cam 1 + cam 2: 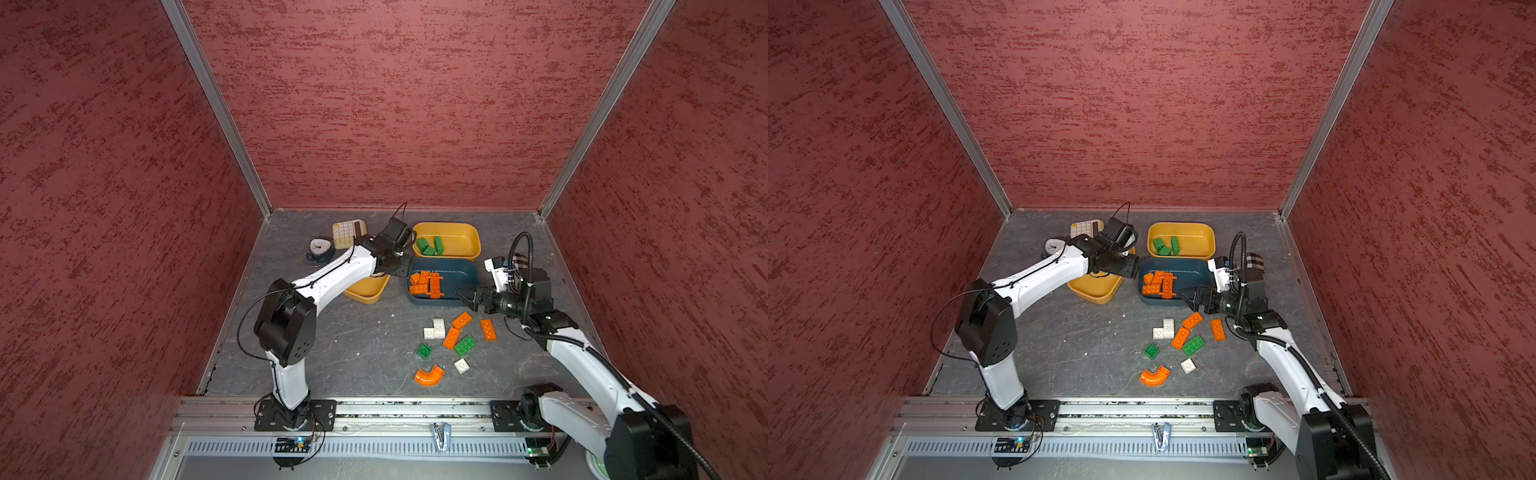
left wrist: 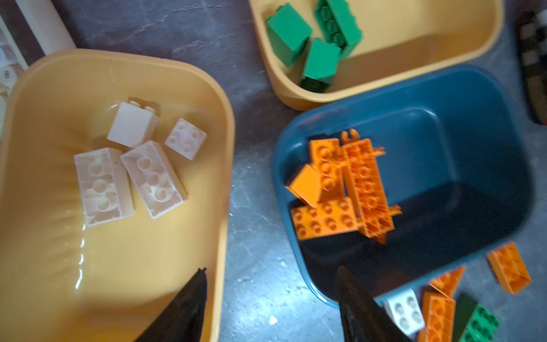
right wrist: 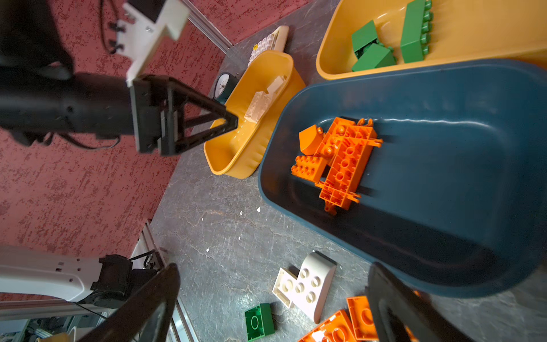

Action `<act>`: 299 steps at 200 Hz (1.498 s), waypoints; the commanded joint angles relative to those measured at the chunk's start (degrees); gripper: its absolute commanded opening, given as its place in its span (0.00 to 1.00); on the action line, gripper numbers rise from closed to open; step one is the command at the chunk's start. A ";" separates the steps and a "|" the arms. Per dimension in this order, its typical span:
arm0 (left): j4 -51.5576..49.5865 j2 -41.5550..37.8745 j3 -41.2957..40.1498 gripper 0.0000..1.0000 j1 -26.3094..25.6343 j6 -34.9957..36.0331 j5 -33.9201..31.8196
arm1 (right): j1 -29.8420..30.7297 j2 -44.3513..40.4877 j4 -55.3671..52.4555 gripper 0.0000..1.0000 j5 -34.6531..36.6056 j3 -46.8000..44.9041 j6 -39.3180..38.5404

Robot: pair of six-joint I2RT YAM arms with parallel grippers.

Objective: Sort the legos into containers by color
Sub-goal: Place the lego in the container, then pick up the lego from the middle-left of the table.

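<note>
We take the teal tray [image 1: 461, 272] as our marker. Inside it, toward its left end, lies a heap of orange bricks [image 1: 428, 283]. They overlap too much for us to count.

Just behind the teal tray sits the rear yellow tray [image 1: 463, 241] with three green bricks [image 1: 431, 246]. Off its left end sits the left yellow tray [image 2: 44, 183]. The left arm covers most of it in both top views, and only the left wrist view shows its four white bricks [image 2: 130, 165] plainly.

The left gripper [image 2: 272, 271] hangs over the gap between that tray and the teal tray. Its fingers are spread with nothing between them, and their bases are cut off by the frame edge. The right gripper [image 3: 275, 266] hangs at the teal tray's near right corner, fingers wide apart and empty.

In front of the teal tray, loose bricks [image 1: 453, 336] in orange, green and white lie on the floor, with an orange elbow [image 1: 430, 375] farthest out.

Beyond the tray's left end, a calculator [image 1: 345, 233] lies just behind the left arm. Behind the right wrist something plaid [image 1: 1255, 262] shows, too covered for us to make out.
</note>
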 commanded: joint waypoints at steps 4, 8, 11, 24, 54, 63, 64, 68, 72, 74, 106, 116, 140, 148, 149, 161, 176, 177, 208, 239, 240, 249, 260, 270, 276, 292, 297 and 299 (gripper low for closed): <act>-0.39 -3.52 -5.99 0.70 -3.81 -3.90 0.07 | -0.21 0.14 -0.63 0.99 0.73 1.88 -1.70; -0.45 -4.08 -6.78 0.70 -4.75 -4.37 0.11 | -0.25 0.21 -0.72 0.99 0.78 1.94 -1.79; -0.44 -4.56 -7.28 0.70 -5.43 -4.72 0.18 | -0.28 0.15 -0.77 0.99 0.86 1.92 -1.81; 0.32 -6.45 -9.82 0.70 -8.42 -6.75 0.48 | -0.21 0.07 -0.85 0.99 1.03 1.86 -1.97; 3.79 -8.49 -14.33 0.70 -15.83 -11.09 0.29 | -0.25 -0.42 -1.48 0.99 1.67 1.60 -2.25; 4.78 -8.46 -15.22 0.70 -17.66 -12.37 0.16 | -0.29 -0.64 -1.85 0.99 1.99 1.44 -2.39; 4.94 -8.45 -15.38 0.70 -17.77 -12.51 0.23 | -0.25 -0.69 -1.86 0.99 2.02 1.40 -2.40; 5.55 -8.33 -15.92 0.70 -18.52 -13.14 0.47 | -0.25 -0.78 -2.09 0.99 2.19 1.37 -2.47; 6.23 -8.16 -16.39 0.70 -19.27 -13.69 0.71 | -0.29 -0.90 -2.35 0.99 2.39 1.27 -2.62; 6.62 -8.10 -16.52 0.70 -19.63 -13.90 0.82 | -0.25 -0.91 -2.39 0.99 2.47 1.28 -2.71; 9.24 -5.10 -18.88 0.70 -24.08 -15.97 0.50 | -0.23 -2.03 -4.06 0.99 3.88 0.93 -3.45; 9.79 -4.06 -19.44 0.70 -24.78 -16.08 0.22 | -0.23 -2.30 -4.17 0.99 4.07 0.60 -3.41; 10.28 -1.67 -20.01 0.70 -25.50 -15.67 -0.27 | -0.27 -2.81 -4.42 0.99 4.16 -0.03 -3.12; 10.38 -1.01 -19.94 0.70 -25.73 -15.65 -0.10 | -0.24 -3.15 -4.66 0.99 4.20 -0.21 -3.04; 10.42 -0.99 -19.98 0.70 -25.76 -15.65 -0.03 | -0.23 -3.22 -4.71 0.99 4.18 -0.21 -3.03; 11.11 -0.25 -20.22 0.69 -26.30 -15.79 0.82 | -0.24 -3.92 -5.43 0.99 4.35 -0.52 -3.03; 11.18 0.79 -20.65 0.68 -27.01 -16.07 1.02 | -0.22 -4.88 -6.17 0.99 4.59 -1.01 -3.04; 11.17 0.88 -20.64 0.68 -27.02 -16.03 1.02 | -0.26 -4.92 -6.26 0.99 4.59 -1.01 -3.03; 11.11 2.87 -21.15 0.62 -27.45 -15.91 0.60 | -0.21 -5.92 -6.67 0.99 4.60 -2.09 -2.34; 11.01 3.59 -21.20 0.49 -27.42 -15.64 1.25 | -0.27 -6.62 -7.23 0.99 4.86 -2.36 -2.06; 10.91 3.59 -21.18 0.48 -27.48 -15.64 1.31 | -0.25 -6.62 -7.27 0.99 4.93 -2.33 -2.06; 10.59 3.72 -21.17 0.46 -27.45 -15.58 1.26 | -0.21 -6.62 -7.46 0.99 5.02 -2.37 -2.08; 10.11 3.87 -21.20 0.42 -27.44 -15.22 1.27 | -0.25 -6.54 -7.51 0.99 5.04 -2.29 -2.21; 9.49 3.78 -21.03 0.37 -27.33 -15.00 1.00 | -0.21 -6.45 -7.50 0.99 5.04 -2.26 -2.19; 9.05 3.70 -20.91 0.34 -27.29 -14.84 0.76 | -0.22 -6.45 -7.58 0.99 5.07 -2.20 -2.28; 7.14 2.60 -20.04 0.30 -26.73 -13.95 -0.03 | -0.25 -6.45 -7.87 0.99 5.36 -1.77 -2.33; 6.64 2.04 -19.65 0.30 -26.40 -13.60 -0.14 | -0.21 -6.45 -7.89 0.99 5.54 -1.65 -2.41; 6.39 1.85 -19.42 0.30 -26.27 -13.48 -0.27 | -0.32 -6.45 -7.88 0.99 5.63 -1.67 -2.37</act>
